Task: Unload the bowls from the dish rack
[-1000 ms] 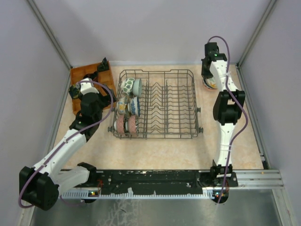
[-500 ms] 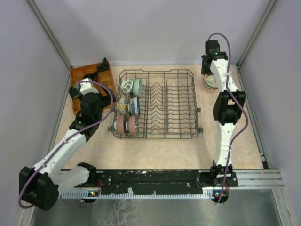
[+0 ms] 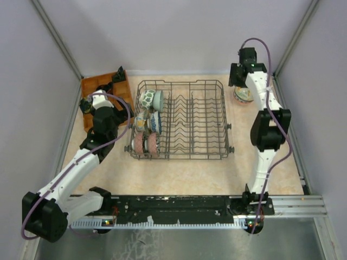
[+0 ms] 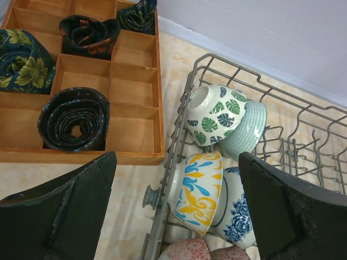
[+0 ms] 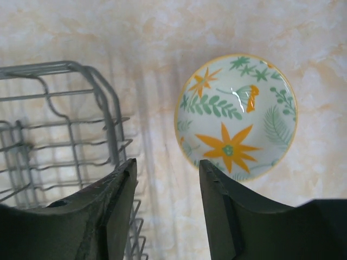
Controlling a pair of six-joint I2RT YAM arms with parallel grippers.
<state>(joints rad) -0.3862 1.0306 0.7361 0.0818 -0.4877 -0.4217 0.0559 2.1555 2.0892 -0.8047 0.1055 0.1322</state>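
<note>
My right tool (image 5: 167,181) is partly open and empty over one flowered bowl (image 5: 236,116). The bowl sits upright on the worktop (image 5: 81,27) at the rack's (image 3: 181,81) two o'clock, and this wrist view shows its inside. My left tool (image 4: 177,157) gapes wide to the left of six bowls (image 3: 154,122) standing on edge at the rack's nine o'clock end.

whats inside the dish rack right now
Six bowls stand on edge in three pairs at the left end of the dish rack; the other tines are bare. Each pair's rear bowl is partly covered by the front one, so its inside is hidden.
</note>
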